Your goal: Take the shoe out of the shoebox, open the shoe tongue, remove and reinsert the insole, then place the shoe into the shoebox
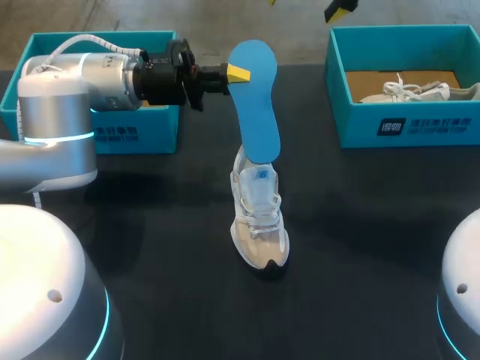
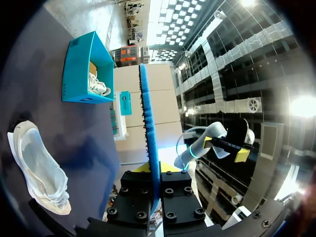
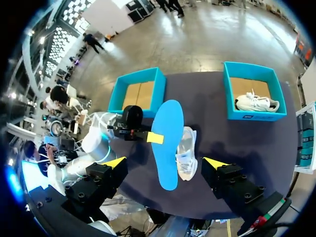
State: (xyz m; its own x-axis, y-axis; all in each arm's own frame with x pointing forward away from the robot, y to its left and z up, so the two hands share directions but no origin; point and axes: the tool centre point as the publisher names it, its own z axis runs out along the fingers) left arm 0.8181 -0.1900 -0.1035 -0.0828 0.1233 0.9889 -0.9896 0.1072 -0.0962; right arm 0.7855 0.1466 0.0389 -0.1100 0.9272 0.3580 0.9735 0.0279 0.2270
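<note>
Insole (image 1: 253, 97), blue, pinched by left fingers (image 1: 238, 73) above the blue-logoed shoe (image 1: 259, 217); right fingers (image 3: 114, 162) spread wide.

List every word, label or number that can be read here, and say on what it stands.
On the right shoebox front: white print by a dark square mark, too blurred to read.
On the left shoebox front: white print, partly hidden, unreadable.
On the shoe tongue: a small blue mark, unreadable.
On the insole: no print shows.
</note>
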